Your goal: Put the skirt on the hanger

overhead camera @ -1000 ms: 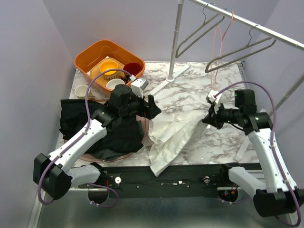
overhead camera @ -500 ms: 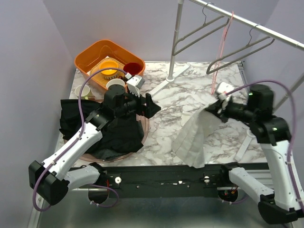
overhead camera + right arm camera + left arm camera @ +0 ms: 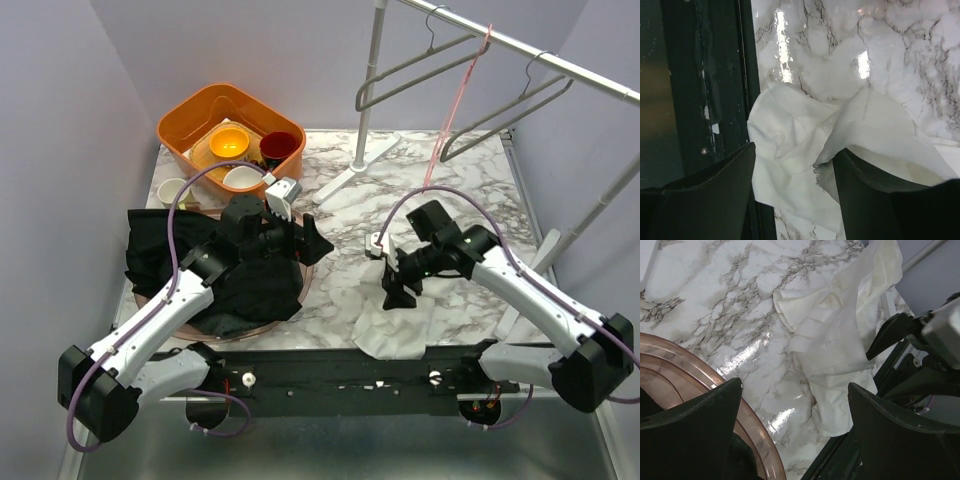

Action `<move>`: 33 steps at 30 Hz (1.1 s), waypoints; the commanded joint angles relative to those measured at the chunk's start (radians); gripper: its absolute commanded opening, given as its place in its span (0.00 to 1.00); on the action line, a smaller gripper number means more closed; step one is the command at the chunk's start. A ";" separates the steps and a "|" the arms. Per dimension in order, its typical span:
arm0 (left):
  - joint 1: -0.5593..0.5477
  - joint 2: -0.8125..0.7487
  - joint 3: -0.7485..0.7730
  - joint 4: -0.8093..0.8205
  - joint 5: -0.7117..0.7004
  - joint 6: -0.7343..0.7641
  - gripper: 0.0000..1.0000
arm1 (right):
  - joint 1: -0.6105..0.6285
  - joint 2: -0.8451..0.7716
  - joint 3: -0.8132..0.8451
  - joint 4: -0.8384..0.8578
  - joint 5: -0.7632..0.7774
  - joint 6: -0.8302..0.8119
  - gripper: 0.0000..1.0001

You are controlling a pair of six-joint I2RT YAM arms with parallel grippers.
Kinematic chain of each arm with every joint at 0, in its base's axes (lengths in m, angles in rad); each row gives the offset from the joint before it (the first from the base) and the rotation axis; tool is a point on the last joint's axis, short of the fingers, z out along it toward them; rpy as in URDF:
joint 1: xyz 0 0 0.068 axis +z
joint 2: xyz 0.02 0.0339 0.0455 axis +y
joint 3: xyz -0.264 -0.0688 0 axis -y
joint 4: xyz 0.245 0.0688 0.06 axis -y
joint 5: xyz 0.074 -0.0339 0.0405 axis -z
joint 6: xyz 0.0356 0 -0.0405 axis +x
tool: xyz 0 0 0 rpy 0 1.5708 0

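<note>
The white skirt [image 3: 385, 322] lies crumpled on the marble table near its front edge, partly hanging over the edge; it also shows as the skirt [image 3: 835, 340] and the skirt [image 3: 790, 150]. My right gripper [image 3: 397, 288] hovers just over it, open, with a fold of cloth draped across one finger [image 3: 900, 200]. My left gripper [image 3: 308, 240] is open and holds nothing, beside a pink plate. Two grey hangers [image 3: 410, 75] and a thin pink hanger [image 3: 455, 105] hang from the rail [image 3: 540, 52] at the back right.
A black cloth [image 3: 235, 285] lies over the pink plate [image 3: 705, 385] at the front left. An orange basin [image 3: 190, 110] with bowls stands at the back left, with a white cup [image 3: 172, 190] near it. The rack's pole [image 3: 372, 70] and foot stand mid-back.
My right gripper had lifted the skirt toward the rail; it has since swung down to the front edge and opened, and the skirt has fallen onto the table. The left arm barely shifted.
</note>
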 commanded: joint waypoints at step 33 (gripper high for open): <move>-0.492 0.487 0.187 0.401 -0.211 0.244 0.97 | -0.678 -0.425 0.054 0.144 0.153 0.440 0.86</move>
